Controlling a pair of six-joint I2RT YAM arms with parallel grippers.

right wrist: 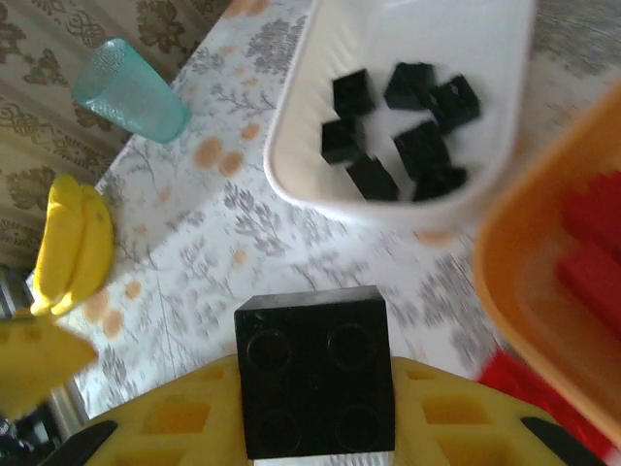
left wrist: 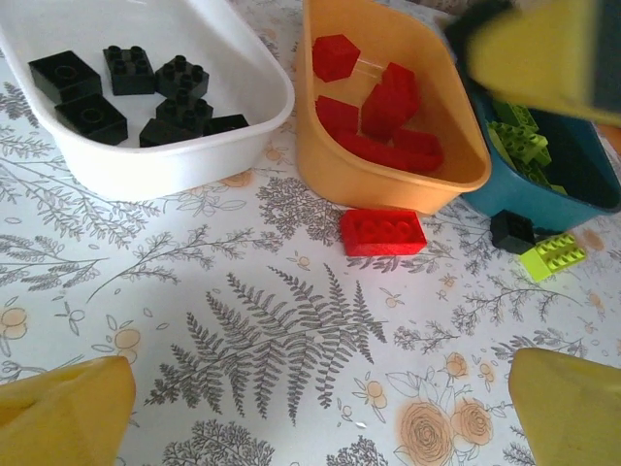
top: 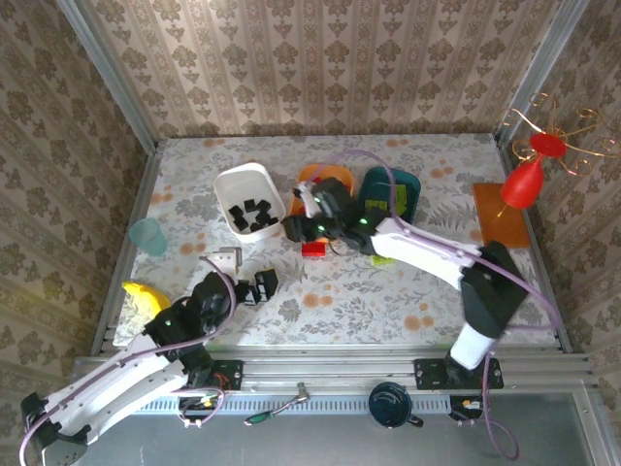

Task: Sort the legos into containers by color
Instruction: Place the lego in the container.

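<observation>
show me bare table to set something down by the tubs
Free: the table in front of the white tub, left of the red brick. Crowded: by the orange tub and teal tub, around the black brick and lime brick.

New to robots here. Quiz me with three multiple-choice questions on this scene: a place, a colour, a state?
1. The loose red brick lies: A in the teal tub; B on the table before the orange tub; C in a cup.
2. The bricks in the white tub are: A red; B green; C black.
3. The right gripper is: A shut on a black brick; B wide open; C holding bananas.
B, it lies beside that tub's wall; C, all are black; A, the fingers clamp it.
</observation>
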